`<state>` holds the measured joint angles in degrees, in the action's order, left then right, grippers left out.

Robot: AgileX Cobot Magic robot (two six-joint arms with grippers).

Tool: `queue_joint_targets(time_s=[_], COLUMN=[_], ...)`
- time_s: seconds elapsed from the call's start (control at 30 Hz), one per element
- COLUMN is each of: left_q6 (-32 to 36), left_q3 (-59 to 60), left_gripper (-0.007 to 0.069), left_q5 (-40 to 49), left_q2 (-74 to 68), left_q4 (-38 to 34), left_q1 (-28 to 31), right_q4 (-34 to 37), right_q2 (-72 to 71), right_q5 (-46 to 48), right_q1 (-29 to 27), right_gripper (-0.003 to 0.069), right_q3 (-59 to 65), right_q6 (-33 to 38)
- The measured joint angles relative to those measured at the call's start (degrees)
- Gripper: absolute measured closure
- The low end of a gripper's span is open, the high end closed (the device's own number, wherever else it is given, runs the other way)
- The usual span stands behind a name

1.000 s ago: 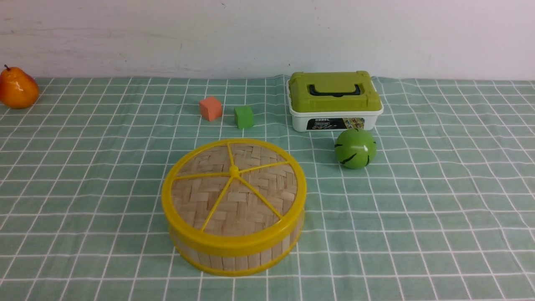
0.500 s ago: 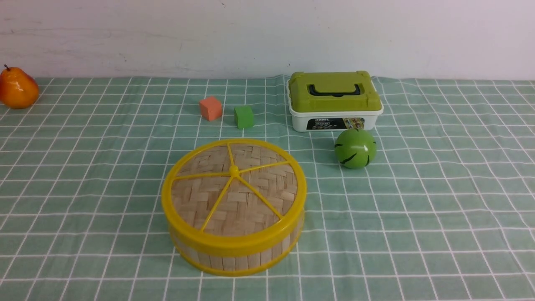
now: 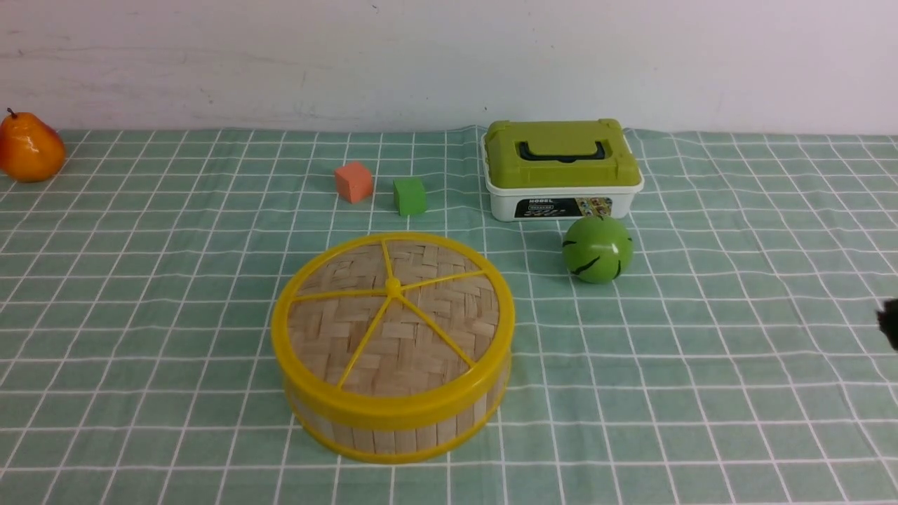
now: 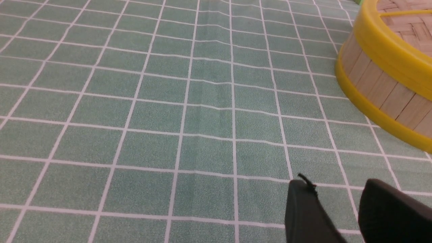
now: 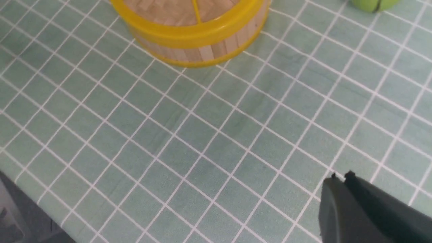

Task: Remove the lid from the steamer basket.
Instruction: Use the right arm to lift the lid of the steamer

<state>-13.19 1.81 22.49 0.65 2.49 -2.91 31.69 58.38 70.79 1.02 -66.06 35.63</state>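
A: Item 1, steamer basket (image 3: 393, 431)?
B: Sitting well apart from the right pincer (image 5: 341, 177), off to its left.
A: Item 2, lid (image 3: 393, 330)?
B: Lying seated on that basket, closing it; not yet lifted.
A: Item 3, the 2 pincers?
B: The right one is pressing its jaws together, empty, likely too far off to grasp. The left pincer (image 4: 337, 184) is standing with jaws apart, empty, the basket lying near it.

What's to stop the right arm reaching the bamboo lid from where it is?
Probably nothing, so yes: only bare tablecloth lies between the shut right gripper and the lid; the green ball sits farther back, off the path.
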Motion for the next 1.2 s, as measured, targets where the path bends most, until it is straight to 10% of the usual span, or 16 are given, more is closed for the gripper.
queue_joint_targets(time_s=[0.57,0.97,1.2], left_q6=[0.0,0.0,0.0], left_q3=[0.0,0.0,0.0], left_gripper=[0.0386,0.0386,0.0386], left_q5=[0.0,0.0,0.0], left_q2=[0.0,0.0,0.0], left_q4=[0.0,0.0,0.0], left_q1=[0.0,0.0,0.0], right_q4=[-27.4,-28.3,-31.2], right_q2=[43.1,64.6,69.3], right_q5=[0.4,-4.7,-9.0], right_q1=[37.2,41.2,41.2], right_gripper=[0.0606,0.0215,0.0202], right_q3=[-37.6,-58.6,-59.3], right_q6=[-20.4,-23.1,-27.4])
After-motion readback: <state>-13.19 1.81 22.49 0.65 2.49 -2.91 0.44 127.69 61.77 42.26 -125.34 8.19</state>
